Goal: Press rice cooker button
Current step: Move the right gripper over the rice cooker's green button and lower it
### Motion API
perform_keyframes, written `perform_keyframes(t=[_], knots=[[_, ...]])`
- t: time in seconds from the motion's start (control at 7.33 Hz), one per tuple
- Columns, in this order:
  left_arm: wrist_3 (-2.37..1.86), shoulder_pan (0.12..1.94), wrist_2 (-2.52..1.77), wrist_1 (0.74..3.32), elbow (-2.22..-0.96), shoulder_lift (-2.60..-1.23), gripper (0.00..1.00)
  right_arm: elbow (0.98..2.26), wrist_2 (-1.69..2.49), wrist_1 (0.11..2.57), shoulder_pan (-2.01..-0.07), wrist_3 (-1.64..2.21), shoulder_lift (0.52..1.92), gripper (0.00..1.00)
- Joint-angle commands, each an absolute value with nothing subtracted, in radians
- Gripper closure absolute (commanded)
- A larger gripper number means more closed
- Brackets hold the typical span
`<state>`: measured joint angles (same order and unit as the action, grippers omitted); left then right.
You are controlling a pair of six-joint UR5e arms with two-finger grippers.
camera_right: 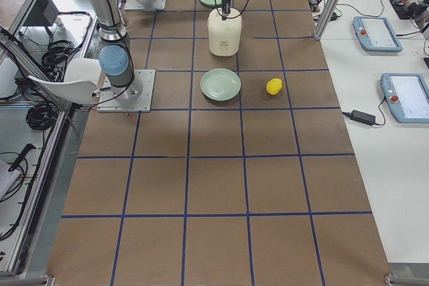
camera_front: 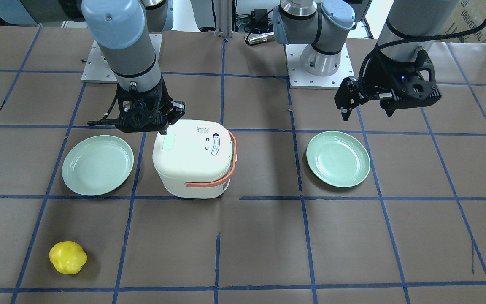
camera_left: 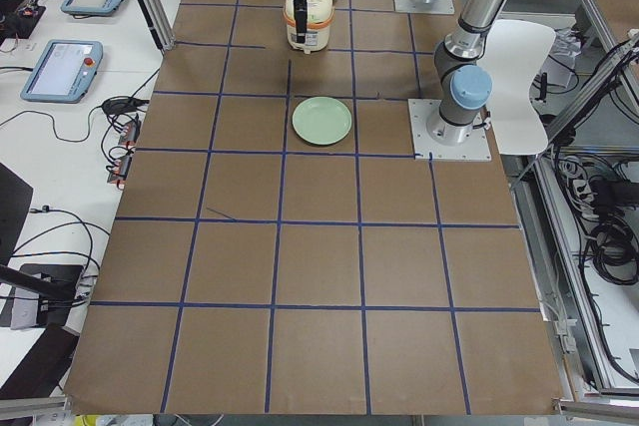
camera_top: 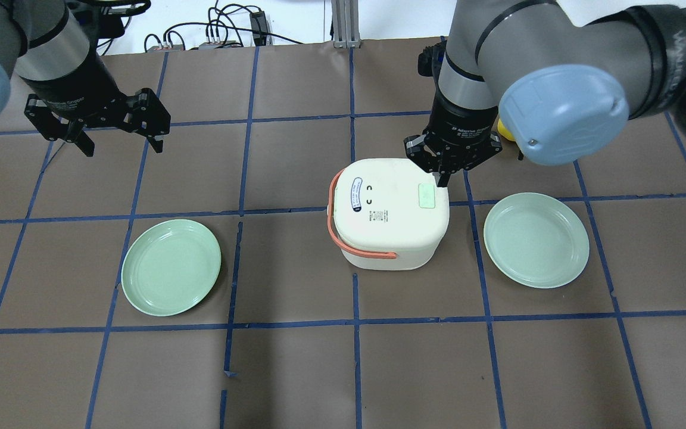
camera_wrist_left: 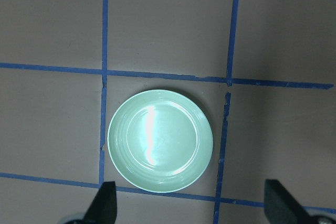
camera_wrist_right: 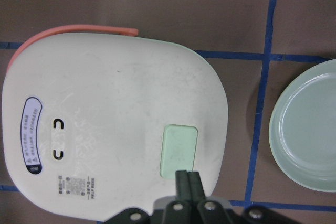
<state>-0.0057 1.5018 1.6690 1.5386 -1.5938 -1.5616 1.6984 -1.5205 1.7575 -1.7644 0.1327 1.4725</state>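
Table (camera_top: pixel 295 369); end effector (camera_wrist_right: pixel 187 174) at button (camera_wrist_right: pixel 179 150) edge

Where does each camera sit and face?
Front-facing: across table, facing both arms, white orange-handled rice cooker.
Overhead: behind robot, looking down; both arms.
Exterior left: table end; left arm nearer.
Exterior right: opposite end; right arm nearer.
Left wrist: down past open left gripper onto pale green round plate.
Right wrist: down past shut right gripper onto cooker's pale green rectangular button; also overhead.
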Motion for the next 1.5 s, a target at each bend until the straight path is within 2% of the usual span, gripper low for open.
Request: perform_keyframes(t=[0.0, 1.36], knots=[[-0.006, 1.502, 1.669, 1.539, -1.594, -1.562, 0.00, 1.709, -1.523, 1.804, -1.769, 0.129, 1.447, 0.96], [-0.005, 1.502, 1.669, 1.539, -1.594, -1.562, 0.00, 1.726, -1.517, 1.818, -1.769, 0.147, 1.425, 0.96]])
